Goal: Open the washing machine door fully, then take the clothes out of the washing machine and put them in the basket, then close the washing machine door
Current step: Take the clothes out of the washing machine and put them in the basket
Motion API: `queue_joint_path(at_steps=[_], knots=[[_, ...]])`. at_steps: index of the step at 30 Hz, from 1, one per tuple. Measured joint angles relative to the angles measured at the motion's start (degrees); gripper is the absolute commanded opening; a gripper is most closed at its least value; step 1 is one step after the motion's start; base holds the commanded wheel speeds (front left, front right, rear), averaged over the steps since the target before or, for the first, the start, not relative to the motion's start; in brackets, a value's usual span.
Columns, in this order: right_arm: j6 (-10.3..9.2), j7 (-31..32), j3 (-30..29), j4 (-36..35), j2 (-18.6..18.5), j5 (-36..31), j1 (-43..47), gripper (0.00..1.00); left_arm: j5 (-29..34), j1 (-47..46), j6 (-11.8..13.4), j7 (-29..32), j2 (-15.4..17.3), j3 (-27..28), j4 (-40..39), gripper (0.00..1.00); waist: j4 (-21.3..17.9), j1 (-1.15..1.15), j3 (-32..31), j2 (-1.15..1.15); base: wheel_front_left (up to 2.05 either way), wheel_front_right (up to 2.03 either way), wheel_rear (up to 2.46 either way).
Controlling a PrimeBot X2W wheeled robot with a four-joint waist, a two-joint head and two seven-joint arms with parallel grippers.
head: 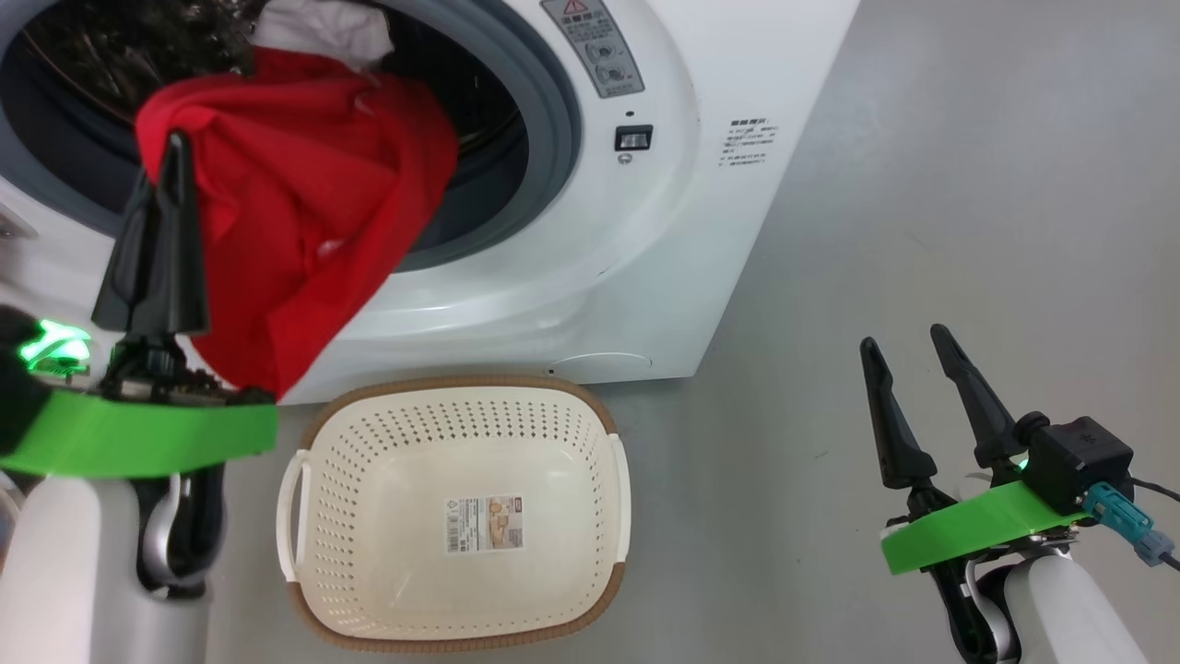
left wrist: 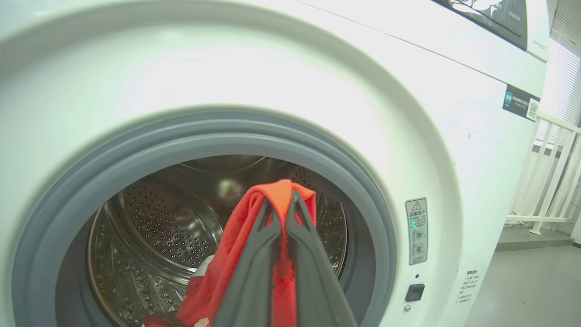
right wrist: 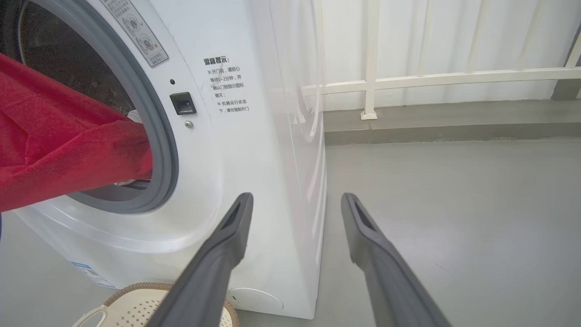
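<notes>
My left gripper [head: 175,148] is shut on a red garment [head: 313,203] that drapes out of the washing machine [head: 645,231] mouth and over its grey rubber ring [head: 553,120]. In the left wrist view the closed fingers [left wrist: 281,204] pinch the red garment [left wrist: 236,254] in front of the steel drum [left wrist: 159,218]. A white part of the clothes [head: 323,28] lies at the opening behind the red one. The cream basket [head: 369,516] sits on the floor below the opening, with nothing in it. My right gripper [head: 908,346] stands open off to the right, holding nothing. The door is out of view.
Grey floor [head: 968,184] spreads to the right of the machine. A white railing [right wrist: 408,79] runs along a low step behind the machine's right side. The basket's rim [right wrist: 136,290] touches the machine's foot.
</notes>
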Motion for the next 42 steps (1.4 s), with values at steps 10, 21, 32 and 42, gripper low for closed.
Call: queue_joint_path(at_steps=[10,21,32,42], knots=[[0.0,0.0,-0.3,0.0,0.0,-0.1,0.1,1.0,1.9,6.1,0.0,-0.2,-1.8,2.3,-15.5,0.0,0.3,0.0,-0.1,0.0,0.0,0.0,0.0],[-0.01,0.0,-0.6,-0.1,0.0,-0.2,0.1,1.0,2.9,10.4,0.0,-0.2,-2.4,1.3,-22.4,0.0,0.7,0.0,0.9,0.0,0.0,0.0,0.0],[-0.01,0.0,0.1,-0.1,0.0,-0.2,-0.1,1.0,2.6,14.4,0.0,-0.2,-3.5,-1.1,-8.1,0.0,0.1,0.0,2.8,0.0,0.0,0.0,0.0],[-0.01,0.0,0.4,-0.6,0.0,-0.2,-1.3,1.0,1.8,12.6,0.0,-0.2,-2.9,-4.0,8.2,0.0,-0.3,0.0,5.8,0.0,0.0,0.0,0.0]])
